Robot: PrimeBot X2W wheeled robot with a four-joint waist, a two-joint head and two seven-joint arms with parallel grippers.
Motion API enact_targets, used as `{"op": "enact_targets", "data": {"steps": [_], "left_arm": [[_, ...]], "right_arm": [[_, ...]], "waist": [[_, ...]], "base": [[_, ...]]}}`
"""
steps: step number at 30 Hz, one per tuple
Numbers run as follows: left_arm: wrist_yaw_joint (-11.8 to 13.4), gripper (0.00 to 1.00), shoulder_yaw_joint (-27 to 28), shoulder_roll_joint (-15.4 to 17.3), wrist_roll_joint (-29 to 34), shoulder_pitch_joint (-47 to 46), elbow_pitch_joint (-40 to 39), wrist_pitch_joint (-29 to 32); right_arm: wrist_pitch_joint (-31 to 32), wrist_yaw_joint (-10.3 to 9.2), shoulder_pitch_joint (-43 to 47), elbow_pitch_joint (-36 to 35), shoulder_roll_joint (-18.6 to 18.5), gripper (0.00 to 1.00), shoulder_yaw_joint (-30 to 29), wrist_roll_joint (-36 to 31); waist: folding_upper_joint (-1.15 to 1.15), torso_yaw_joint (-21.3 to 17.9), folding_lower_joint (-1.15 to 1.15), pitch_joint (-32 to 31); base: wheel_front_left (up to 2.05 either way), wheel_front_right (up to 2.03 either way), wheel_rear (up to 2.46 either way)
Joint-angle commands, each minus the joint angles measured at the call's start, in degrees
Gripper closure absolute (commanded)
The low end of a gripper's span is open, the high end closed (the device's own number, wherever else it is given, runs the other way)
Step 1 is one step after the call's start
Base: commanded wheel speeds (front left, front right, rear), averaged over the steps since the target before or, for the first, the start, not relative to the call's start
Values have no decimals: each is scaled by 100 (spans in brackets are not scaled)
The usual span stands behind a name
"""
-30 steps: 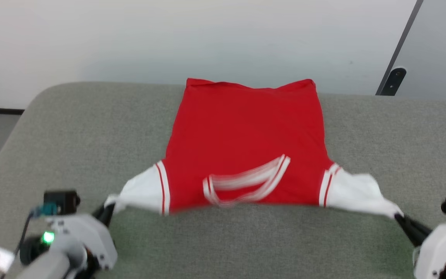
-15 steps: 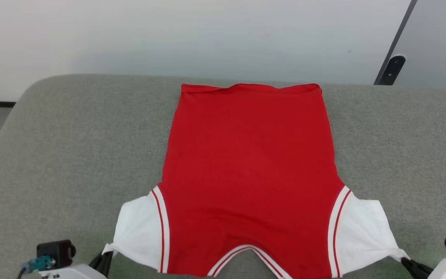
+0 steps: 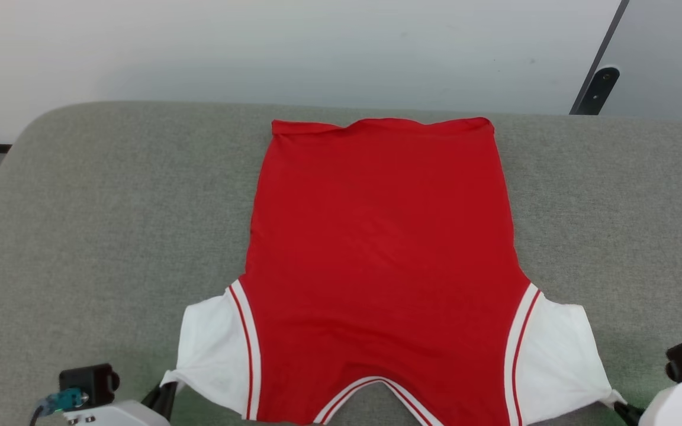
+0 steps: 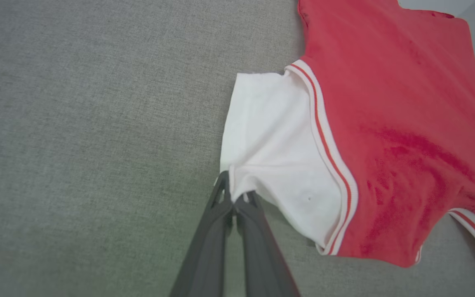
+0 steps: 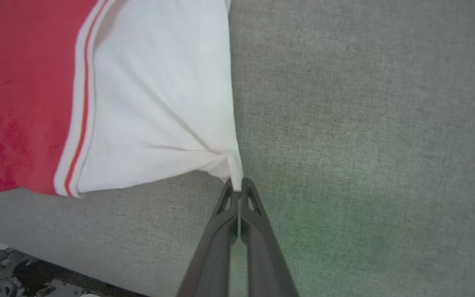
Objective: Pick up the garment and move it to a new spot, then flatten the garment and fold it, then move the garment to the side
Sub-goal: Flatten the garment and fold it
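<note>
Compared with a second ago, shows the red basketball shirt drawn nearer the robot and settled flat on the grey cushioned surface, plain side up, with no blur of flapping cloth and no lettering to read. At the left, finds the left gripper pinched tight on the tip of the left white sleeve, with creases bunched at the pinch. Across the middle, shows a smooth red body, hem at the far side and striped neckline at the near edge. At the right, finds the right gripper likewise clenched on the corner of the right white sleeve. Reads as the end of the flattening step. Next probably calls for letting go of both sleeve tips gently, then regripping for the fold without tugging the cloth askew.
</note>
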Motion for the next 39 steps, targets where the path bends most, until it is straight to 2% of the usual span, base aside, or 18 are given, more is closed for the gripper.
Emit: {"op": "enact_targets", "data": {"steps": [1,2,3,8,12,14,17,20,27,28,31,35,39], "left_arm": [[27,100,-18,-40,28,-72,-3,23],[26,100,-27,-47,28,-86,-1,29],[12,100,-48,-51,52,-110,-9,47],[4,100,-67,-95,45,-179,-29,98],[15,100,-108,-131,100,-222,-47,113],[15,100,-123,-170,142,-280,-53,78],[-9,100,-143,-249,182,-352,-45,58],[-52,100,-164,-360,230,-503,-41,51],[-239,100,-375,-734,498,-1112,23,140],[-239,100,-375,-734,498,-1112,23,140],[-363,100,-465,-938,604,-1408,126,174],[-564,100,-591,-1250,693,-1758,315,189],[-760,100,-691,-1526,754,-2046,565,188]], "right_arm": [[170,-6,-97,146,48,58,-10,-117],[321,-6,-151,217,51,16,6,-209],[453,-6,-227,227,51,0,63,-259],[1177,-6,-562,98,187,0,-42,-271],[1858,-6,-816,-487,19,0,14,-71],[1983,-6,-1040,-861,-42,0,-77,79],[1578,-6,-1576,-1255,-88,0,-251,-86],[869,-5,-2192,-1171,-106,0,-162,-417],[-799,-6,-3913,244,-448,0,343,-1052],[-799,-6,-3913,244,-448,0,343,-1052],[-1218,-6,-4600,1112,-486,0,439,-1216],[-1149,-6,-5386,2234,-492,0,744,-1296],[-706,-6,-6027,3278,-475,0,1056,-1074]], "waist": [[0,-1,0,-7],[0,4,0,-17],[0,10,0,-24],[0,35,0,-53],[0,96,0,-34],[0,144,0,0],[0,241,0,87],[0,372,0,251],[0,855,0,841],[0,855,0,841],[0,1101,0,1098],[0,1381,0,1383],[0,1624,0,1605]], "base": [[0,0,0],[0,0,0],[0,0,0],[0,0,0],[0,0,0],[0,0,0],[0,0,0],[0,0,0],[0,0,0],[0,0,0],[0,0,0],[0,0,0],[0,0,0]]}}
